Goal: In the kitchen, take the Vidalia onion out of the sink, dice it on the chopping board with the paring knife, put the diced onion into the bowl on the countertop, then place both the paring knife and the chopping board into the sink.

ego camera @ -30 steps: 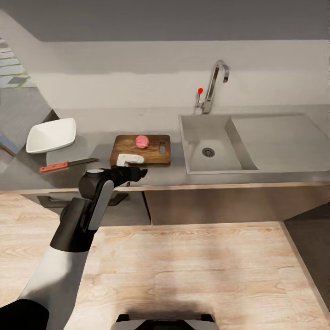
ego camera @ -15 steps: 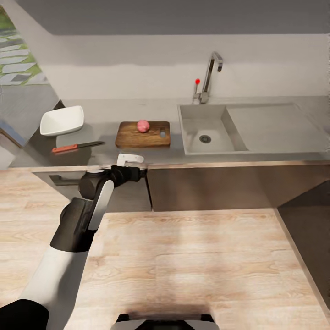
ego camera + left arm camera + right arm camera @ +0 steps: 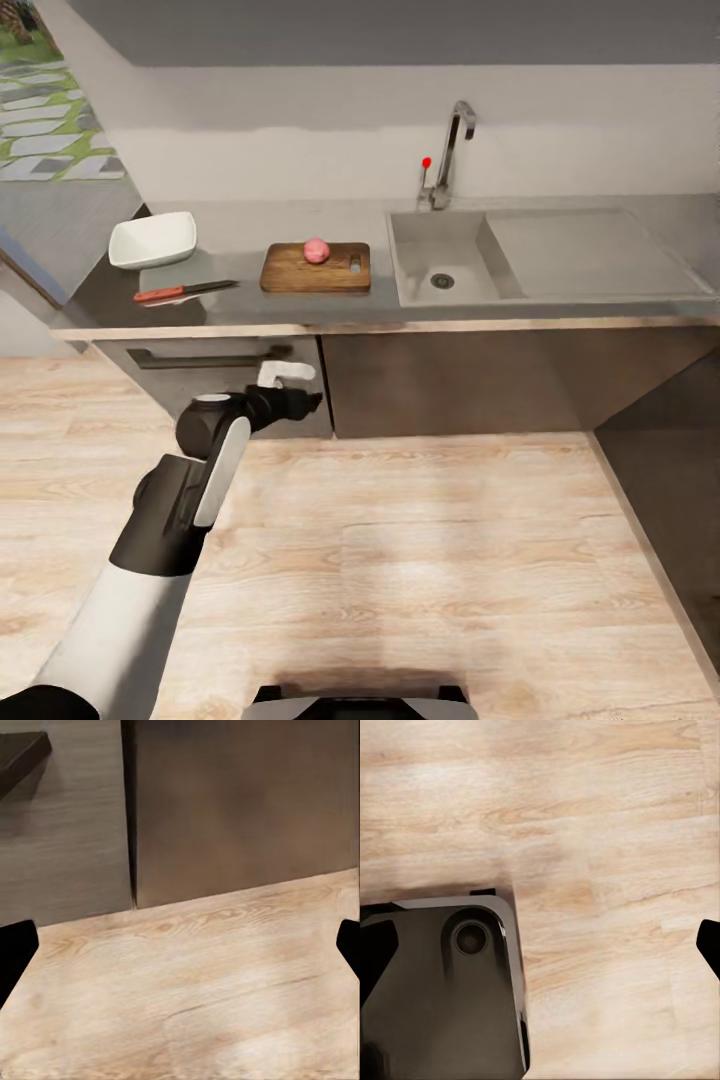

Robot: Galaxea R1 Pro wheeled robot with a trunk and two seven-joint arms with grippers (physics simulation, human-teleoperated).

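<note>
The pinkish Vidalia onion [image 3: 316, 250] rests on the brown chopping board [image 3: 315, 269], which lies on the grey countertop [image 3: 250, 245] just left of the sink [image 3: 443, 262]. Further left lies the paring knife [image 3: 185, 291], its reddish handle toward the white bowl [image 3: 152, 240] behind it. My left gripper [image 3: 308, 402] hangs in front of the cabinets, below counter height and well short of the board. In the left wrist view its fingertips [image 3: 15, 954] stand wide apart, so the left gripper [image 3: 180, 949] is open and empty. My right gripper [image 3: 540, 945] is open too, pointing down at the floor.
A chrome tap [image 3: 450, 150] with a red knob stands behind the sink, and a draining surface [image 3: 590, 255] extends to its right. Dark cabinet fronts [image 3: 450, 380] run under the counter. Light wooden floor [image 3: 420, 560] lies between me and the cabinets. My own dark base [image 3: 442, 990] appears in the right wrist view.
The whole head view has pulled back from the counter, so the camera has moved away. The left arm holds the same pose, and the things on the counter lie as before.
</note>
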